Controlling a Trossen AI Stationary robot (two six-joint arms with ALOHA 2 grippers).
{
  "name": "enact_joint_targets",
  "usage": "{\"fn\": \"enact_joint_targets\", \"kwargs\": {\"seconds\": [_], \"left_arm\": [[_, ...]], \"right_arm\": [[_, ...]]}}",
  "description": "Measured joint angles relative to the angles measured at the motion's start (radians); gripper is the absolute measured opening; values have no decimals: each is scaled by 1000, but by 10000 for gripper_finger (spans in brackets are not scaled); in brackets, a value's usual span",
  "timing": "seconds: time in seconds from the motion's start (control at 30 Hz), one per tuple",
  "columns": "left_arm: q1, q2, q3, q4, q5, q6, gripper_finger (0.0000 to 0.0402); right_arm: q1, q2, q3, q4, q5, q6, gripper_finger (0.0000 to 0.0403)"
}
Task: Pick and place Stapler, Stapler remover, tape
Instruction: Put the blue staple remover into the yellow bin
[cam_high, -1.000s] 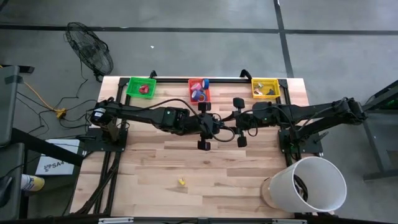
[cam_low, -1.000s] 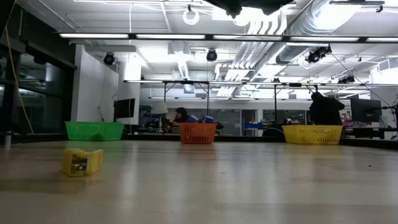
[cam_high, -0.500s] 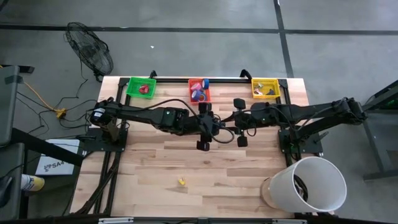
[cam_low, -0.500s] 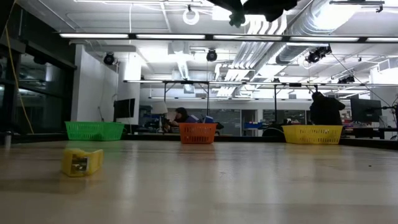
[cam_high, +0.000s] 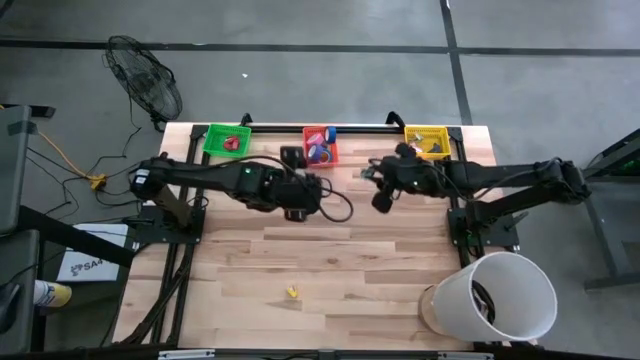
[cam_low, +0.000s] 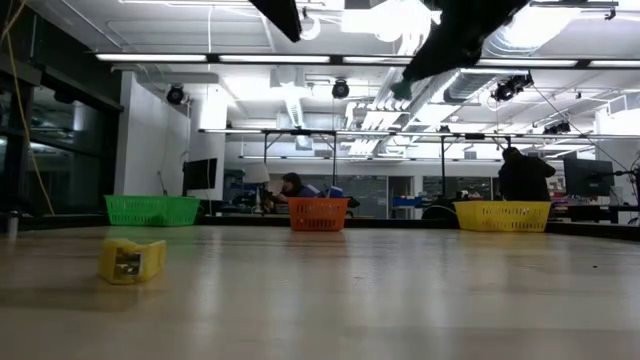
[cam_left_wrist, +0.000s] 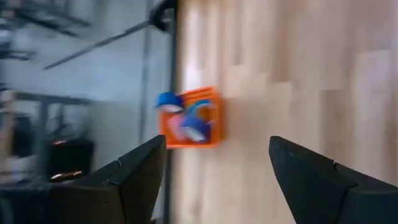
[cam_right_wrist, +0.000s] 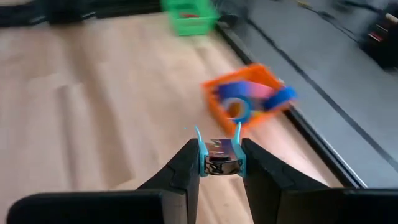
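Remover (cam_right_wrist: 219, 159), blue-handled, small, likely light, stiff and slippery, clamped across its middle in right gripper (cam_right_wrist: 219, 163) just right of red bin (cam_high: 321, 146) holding tape (cam_high: 316, 152); left gripper (cam_left_wrist: 217, 174) apart, empty, just left of red bin.

Blue staple remover (cam_right_wrist: 218, 157) pinched in jaws, tape rolls (cam_high: 320, 146) in red bin (cam_high: 309, 133)
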Motion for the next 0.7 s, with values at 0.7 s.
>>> {"fn": "enact_joint_targets", "kwargs": {"seconds": [0.7], "left_arm": [[297, -57, -58, -43, -19, 378, 280]], "right_arm": [[-292, 4, -184, -57, 447, 819, 84]]}}
